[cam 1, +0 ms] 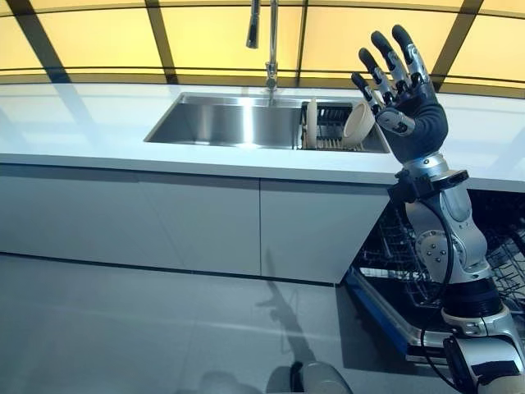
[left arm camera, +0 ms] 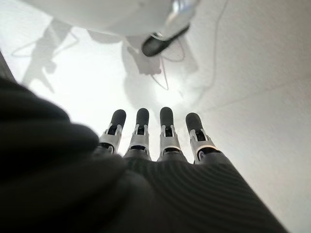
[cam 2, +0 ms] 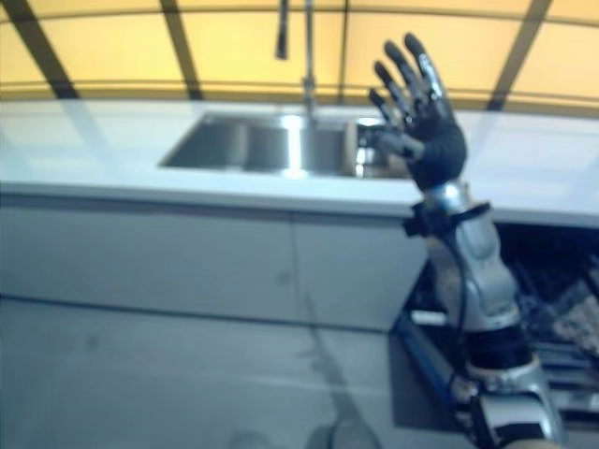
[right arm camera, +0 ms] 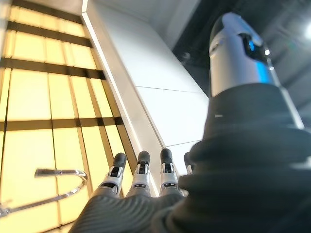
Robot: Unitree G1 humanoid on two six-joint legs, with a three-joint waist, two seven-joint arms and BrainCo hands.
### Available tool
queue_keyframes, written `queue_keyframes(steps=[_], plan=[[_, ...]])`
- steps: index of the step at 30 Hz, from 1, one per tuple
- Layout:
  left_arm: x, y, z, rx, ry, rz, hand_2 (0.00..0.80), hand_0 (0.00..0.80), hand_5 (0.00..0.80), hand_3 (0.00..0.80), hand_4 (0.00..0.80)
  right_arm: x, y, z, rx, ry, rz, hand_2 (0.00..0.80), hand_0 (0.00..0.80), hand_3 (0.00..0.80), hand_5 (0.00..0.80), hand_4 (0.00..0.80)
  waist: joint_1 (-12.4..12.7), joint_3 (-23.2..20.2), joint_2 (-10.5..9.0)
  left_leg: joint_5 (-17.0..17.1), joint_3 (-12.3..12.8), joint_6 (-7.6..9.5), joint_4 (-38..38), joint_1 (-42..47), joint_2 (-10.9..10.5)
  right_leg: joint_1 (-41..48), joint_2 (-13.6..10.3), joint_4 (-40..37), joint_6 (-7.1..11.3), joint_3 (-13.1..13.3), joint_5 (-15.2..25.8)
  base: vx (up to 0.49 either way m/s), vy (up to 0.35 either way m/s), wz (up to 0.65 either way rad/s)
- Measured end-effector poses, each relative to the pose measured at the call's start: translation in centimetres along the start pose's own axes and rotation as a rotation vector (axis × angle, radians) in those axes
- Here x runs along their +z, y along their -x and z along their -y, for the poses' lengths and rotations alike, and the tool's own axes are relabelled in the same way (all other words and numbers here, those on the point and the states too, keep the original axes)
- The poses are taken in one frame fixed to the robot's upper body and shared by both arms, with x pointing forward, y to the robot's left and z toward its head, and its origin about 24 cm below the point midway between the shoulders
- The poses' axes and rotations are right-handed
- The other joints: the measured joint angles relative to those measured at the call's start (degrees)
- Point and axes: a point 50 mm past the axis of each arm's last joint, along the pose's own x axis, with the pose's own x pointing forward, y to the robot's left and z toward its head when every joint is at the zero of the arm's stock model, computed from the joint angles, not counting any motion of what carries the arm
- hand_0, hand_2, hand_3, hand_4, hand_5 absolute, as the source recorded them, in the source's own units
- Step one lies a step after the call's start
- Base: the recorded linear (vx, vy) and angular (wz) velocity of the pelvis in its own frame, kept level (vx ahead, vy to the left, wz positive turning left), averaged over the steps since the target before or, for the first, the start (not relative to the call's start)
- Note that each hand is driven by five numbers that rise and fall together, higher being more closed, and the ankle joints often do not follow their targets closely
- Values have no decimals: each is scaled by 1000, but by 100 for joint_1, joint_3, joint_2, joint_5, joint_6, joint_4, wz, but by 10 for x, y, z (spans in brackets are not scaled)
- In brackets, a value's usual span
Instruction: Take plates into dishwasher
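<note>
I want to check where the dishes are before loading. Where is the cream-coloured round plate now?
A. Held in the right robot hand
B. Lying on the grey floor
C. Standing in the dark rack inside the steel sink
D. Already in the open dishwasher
C: the cream-coloured round plate stands on edge in the dark rack inside the steel sink, while the right robot hand is raised, open and empty.

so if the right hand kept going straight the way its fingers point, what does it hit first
Probably nothing nearby: the open right hand points up and away over the white counter, toward the yellow panelled wall. The cream plate sits lower, in the steel sink.
</note>
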Motion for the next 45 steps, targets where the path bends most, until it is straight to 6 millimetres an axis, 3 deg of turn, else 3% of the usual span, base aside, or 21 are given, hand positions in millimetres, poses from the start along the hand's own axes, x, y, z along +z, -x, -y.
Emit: queue_keyframes(steps=[2, 3, 4, 6, 7, 8, 10, 14, 16, 18, 20, 22, 24, 25, 26, 30, 32, 34, 37, 40, 45], plan=[[-18, 0, 15, -40, 18, -24, 0, 0, 0, 0, 0, -6, 5, 1, -10, -3, -35, 0, 0, 0, 0, 0, -20, -456, 143, -297, 67, -390, 281, 180, 331, 183, 218, -153, -214, -231, 38, 518, -262, 28], [-17, 1, 14, -32, 36, 2, 0, 0, 0, 0, 0, -6, 5, 2, -13, -5, -40, 0, 0, 0, 0, 0, 102, -513, 100, -367, 147, -670, 1195, -107, 409, 362, 311, -220, -646, -241, 5, 458, -254, -1], [-11, 0, 14, -31, 35, 32, 0, 0, 0, 0, 0, -7, 5, 1, -9, -6, -49, 0, 0, 0, 0, 0, 202, -557, 47, -115, 178, -965, 2224, -587, 419, 549, 331, -471, -715, -214, 34, 419, -250, -23], [-1, 0, 13, -19, 40, 79, 0, 0, 0, 0, 0, -4, 1, 0, 0, 0, -39, 0, 0, 0, 0, 0, 329, -584, 48, 855, 181, -1160, 3765, -1408, 397, 864, 346, -826, -838, -142, 92, 323, -185, -26], [8, 1, 9, 1, 36, 115, 0, 0, 0, 0, 0, -3, 1, 1, -5, 1, -37, 0, 0, 0, 0, 0, 345, -565, 15, 1032, 270, -1006, 4434, -1914, 446, 1010, 326, -972, -871, -121, 81, 173, -83, -17], [9, 1, 8, 8, 36, 126, 0, 0, 0, 0, 0, -4, 1, 1, -7, 1, -40, 0, 0, 0, 0, 0, 337, -562, 17, 1053, 348, -1020, 4599, -1995, 434, 1062, 312, -1016, -869, -141, 131, 302, -62, -31], [17, 3, 0, 35, 35, 166, 0, 0, 0, 0, 0, -4, 2, 2, -22, 3, -42, 0, 0, 0, 0, 0, 412, -537, -87, 1040, 646, -935, 4334, -2386, 494, 1439, 206, -1410, -904, -272, 134, 422, 4, -33], [33, 4, -14, 68, 22, 197, 0, 0, 0, 0, 0, -7, 2, 6, -83, 23, -57, 0, 0, 0, 0, 0, 482, -433, -235, 1066, 1015, -903, 1993, -2290, 916, 1957, 282, -1900, -895, -363, 124, 464, 164, -3], [39, 4, -16, 71, 18, 196, 0, 0, 0, 0, 0, -6, 2, 9, -105, 34, -60, 0, 0, 0, 0, 0, 509, -398, -231, 1275, 810, -841, 468, -2177, 934, 2122, 363, -2075, -790, -404, 57, 509, 179, 16], [38, 4, -15, 70, 17, 185, 0, 0, 0, 0, 0, -7, 2, 13, -127, 44, -73, 0, 0, 0, 0, 0, 646, -316, -197, 1713, 520, -894, -743, -2012, 876, 2275, 431, -2145, -753, -144, -40, 440, 154, -20], [32, 3, -14, 69, 48, 167, 0, 0, 0, 0, 0, -10, 2, 19, -152, 55, -82, 0, 0, 0, 0, 0, 808, -191, -145, 1948, 471, -896, -1111, -2014, 827, 2508, 444, -2246, -685, 270, -95, 411, 255, -60], [29, 2, -10, 62, 67, 158, 0, 0, 0, 0, 0, -13, 0, 25, -170, 60, -97, 0, 0, 0, 0, 0, 1002, -112, -48, 1960, 375, -879, -924, -2059, 898, 2616, 407, -2253, -533, 672, -210, 342, 330, -89], [20, 2, -6, 53, 83, 132, 0, 0, 0, 0, 0, -14, 1, 27, -167, 64, -102, 0, 0, 0, 0, 0, 981, -167, 59, 1909, 370, -855, -429, -2114, 929, 2682, 205, -2231, -269, 897, -380, 330, 362, -94], [18, 2, -7, 56, 94, 126, 0, 0, 0, 0, 0, -13, 2, 26, -164, 66, -96, 0, 0, 0, 0, 0, 941, -177, 39, 2132, 551, -677, -258, -2131, 777, 2705, -10, -2204, -192, 958, -472, 266, 338, -97], [19, 2, -11, 66, 93, 125, 0, 0, 0, 0, 0, -14, 5, 26, -168, 65, -101, 0, 0, 0, 0, 0, 924, -198, -179, 2027, 741, -417, -184, -2115, 524, 2648, -314, -2084, -137, 1004, -544, 269, 377, -69], [38, 5, -29, 108, 72, 166, 0, 0, 0, 0, 0, -17, 20, 29, -201, 63, -120, 0, 0, 0, 0, 0, 786, -241, -323, 1941, 880, 3, -514, -1813, 54, 2418, -770, -837, -13, 783, -484, 263, 378, -12], [49, 6, -33, 120, 63, 194, 0, 0, 0, 0, 0, -17, 25, 33, -236, 68, -124, 0, 0, 0, 0, 0, 791, -248, -337, 1874, 874, 180, -620, -1631, -160, 2219, -1022, 106, 239, 662, -295, 280, 403, 3], [53, 6, -32, 120, 40, 198, 0, 0, 0, 0, 0, -16, 28, 38, -271, 77, -123, 0, 0, 0, 0, 0, 789, -242, -299, 1790, 867, 302, -700, -1484, -228, 1954, -1100, 738, 411, 629, 20, 205, 292, 7], [43, 4, -26, 114, 21, 158, 0, 0, 0, 0, 0, -17, 31, 42, -310, 88, -134, 0, 0, 0, 0, 0, 783, -219, -190, 1715, 922, 423, -957, -1102, -209, 1400, -1239, 1626, 396, 367, 144, 194, 167, -15], [34, 3, -24, 115, 24, 107, 0, 0, 0, 0, 0, -15, 32, 46, -341, 106, -136, 0, 0, 0, 0, 0, 711, -253, -77, 1735, 958, 413, -1200, -869, -87, 1048, -1016, 634, 418, 91, -222, 171, -46, -11], [26, 4, -31, 131, 59, 77, 0, 0, 0, 0, 0, -13, 34, 54, -406, 135, -150, 0, 0, 0, 0, 0, 472, -369, -278, 1631, 807, 282, -1225, -749, -59, 819, -616, -1431, 525, -22, 375, 85, -98, 16]])
